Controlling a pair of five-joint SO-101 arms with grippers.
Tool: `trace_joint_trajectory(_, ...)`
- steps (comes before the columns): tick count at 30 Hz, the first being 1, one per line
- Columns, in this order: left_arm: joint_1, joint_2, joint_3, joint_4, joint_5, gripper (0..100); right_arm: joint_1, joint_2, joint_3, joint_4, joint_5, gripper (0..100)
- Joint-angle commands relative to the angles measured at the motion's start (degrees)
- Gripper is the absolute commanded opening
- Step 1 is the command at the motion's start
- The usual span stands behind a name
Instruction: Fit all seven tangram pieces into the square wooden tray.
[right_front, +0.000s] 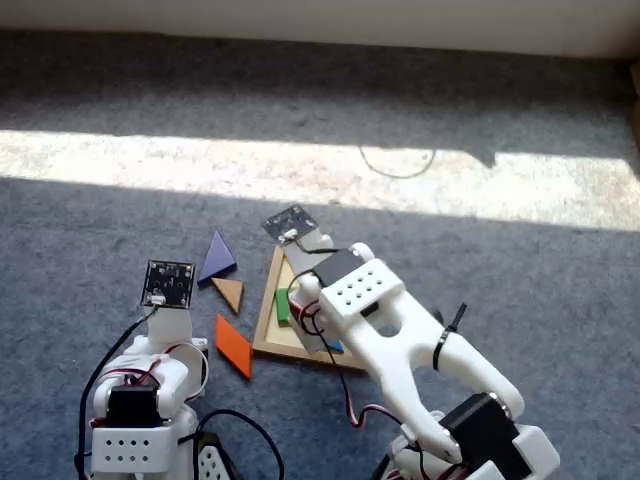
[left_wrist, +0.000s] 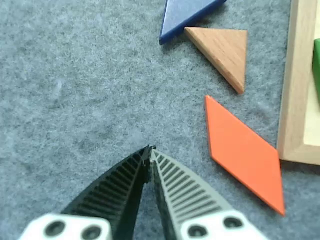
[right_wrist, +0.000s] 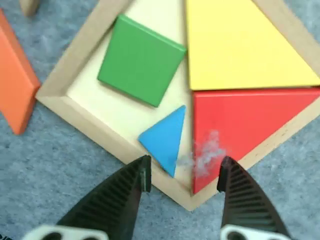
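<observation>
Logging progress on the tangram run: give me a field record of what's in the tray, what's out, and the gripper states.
tray: green square, yellow triangle, red triangle, small blue triangle
outside, on carpet: dark blue triangle, wooden triangle, orange parallelogram
left gripper: shut, over carpet beside orange parallelogram
right gripper: open, above tray corner

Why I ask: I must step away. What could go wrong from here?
The green square and small blue triangle lie loose and askew in the wooden tray, so remaining pieces may not fit. The open right tool hangs over the tray's corner and could strike the rim. The flat orange parallelogram may resist gripping.
</observation>
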Motion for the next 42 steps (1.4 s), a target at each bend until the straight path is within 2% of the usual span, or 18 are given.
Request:
trace_joint_trajectory(1, -0.7, -2.2, 1.1, 0.2, -0.4, 1, -2.9, 0.0, -3.0, -0.8, -0.8, 21.7)
trace_joint_trajectory(7, -0.7, -2.2, 1.1, 0.2, -0.4, 1, -2.9, 0.0, -1.7, -6.0, -5.2, 21.7)
trace_joint_trajectory(26, -0.7, -2.2, 1.1, 0.2, -0.4, 1, -3.1, 7.5, 1.3, -8.1, -5.5, 21.7)
trace_joint_trajectory(35, -0.7, -2.2, 1.1, 0.2, -0.4, 1, -3.1, -2.9, 1.7, -5.3, -5.4, 21.7)
trace_joint_trajectory(42, -0.7, -2.2, 1.1, 0.2, -0.4, 1, -4.9, -3.3, 4.2, -6.2, -5.5, 21.6)
